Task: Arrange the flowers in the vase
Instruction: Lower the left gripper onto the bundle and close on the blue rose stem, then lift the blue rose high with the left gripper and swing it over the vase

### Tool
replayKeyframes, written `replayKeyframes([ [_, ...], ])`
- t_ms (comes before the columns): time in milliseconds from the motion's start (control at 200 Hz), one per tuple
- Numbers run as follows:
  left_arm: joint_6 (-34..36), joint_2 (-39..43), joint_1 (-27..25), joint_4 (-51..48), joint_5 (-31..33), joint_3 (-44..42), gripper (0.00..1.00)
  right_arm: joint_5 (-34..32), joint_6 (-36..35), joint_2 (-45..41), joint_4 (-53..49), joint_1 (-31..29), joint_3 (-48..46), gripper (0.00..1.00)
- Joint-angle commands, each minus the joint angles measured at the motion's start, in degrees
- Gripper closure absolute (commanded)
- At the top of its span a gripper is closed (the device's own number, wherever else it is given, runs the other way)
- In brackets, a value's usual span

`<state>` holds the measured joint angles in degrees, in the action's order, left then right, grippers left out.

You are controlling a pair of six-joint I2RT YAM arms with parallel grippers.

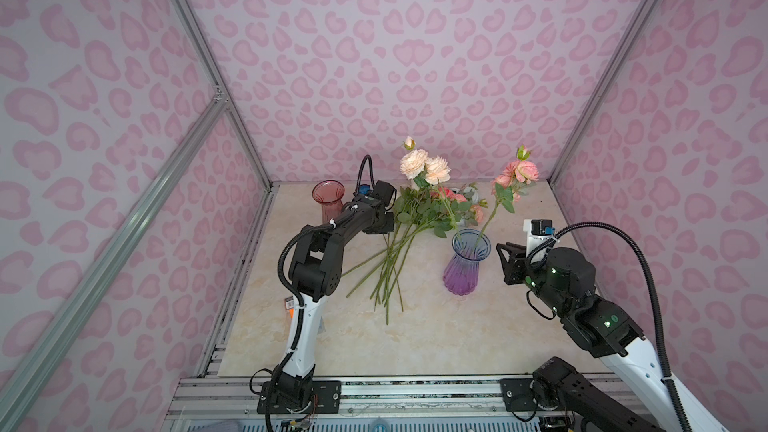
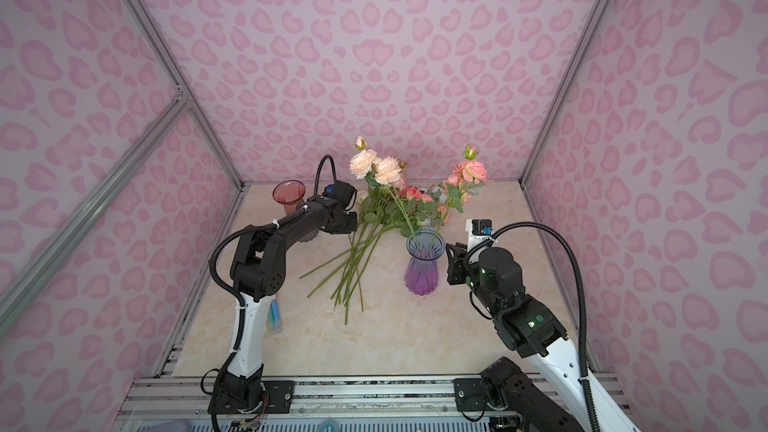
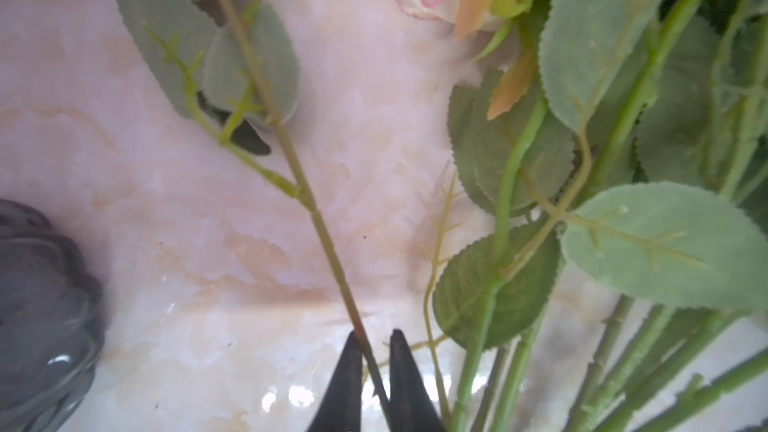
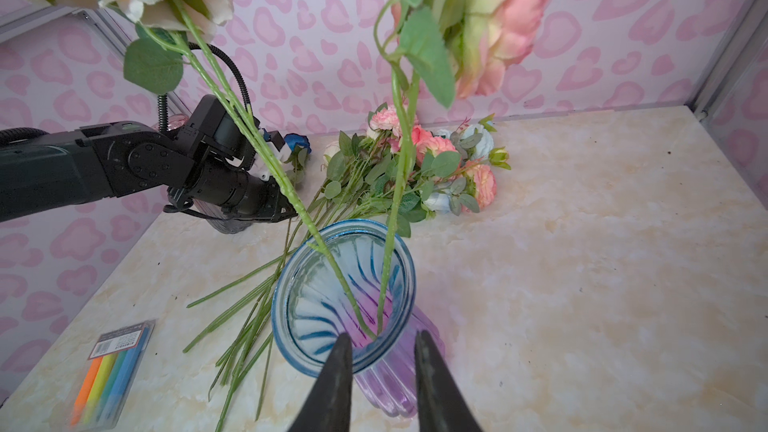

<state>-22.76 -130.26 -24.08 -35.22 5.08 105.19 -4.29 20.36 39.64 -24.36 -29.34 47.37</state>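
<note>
One stem (image 3: 326, 243) between fingers of closing left end effector (image 3: 372, 338) | right end effector (image 4: 382, 340) parted, empty — by vase (image 4: 279, 313)

We see a pale marbled bench (image 1: 457, 338). Loose flowers (image 1: 415, 214) lie across its middle, heads toward the far edge. Just right of them stands a blue-to-purple vase (image 1: 463, 272). A red vase (image 1: 328, 199) stands near the far left corner, and a pack of coloured pens (image 4: 112, 371) lies by the left edge.
</note>
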Motion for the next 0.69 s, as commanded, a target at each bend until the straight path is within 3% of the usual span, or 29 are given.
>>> replayKeyframes([
  [0,1.77,1.42,0.08,1.35,-1.06,-0.33,0.92,-0.24,-0.06,-0.17,0.16,-0.03,0.27,0.73],
  [115,2.45,3.77,0.08,0.96,-1.12,-0.29,0.97,0.08,0.13,-0.34,0.17,-0.01,0.43,0.73],
  [535,1.09,17.41,-0.36,0.44,-1.04,-6.35,0.97,2.36,0.65,-0.84,-0.14,-0.04,2.37,0.72],
  [690,0.28,28.16,-1.68,2.57,1.88,-11.61,0.97,2.74,0.39,-0.97,-1.03,-0.02,4.08,0.72],
])
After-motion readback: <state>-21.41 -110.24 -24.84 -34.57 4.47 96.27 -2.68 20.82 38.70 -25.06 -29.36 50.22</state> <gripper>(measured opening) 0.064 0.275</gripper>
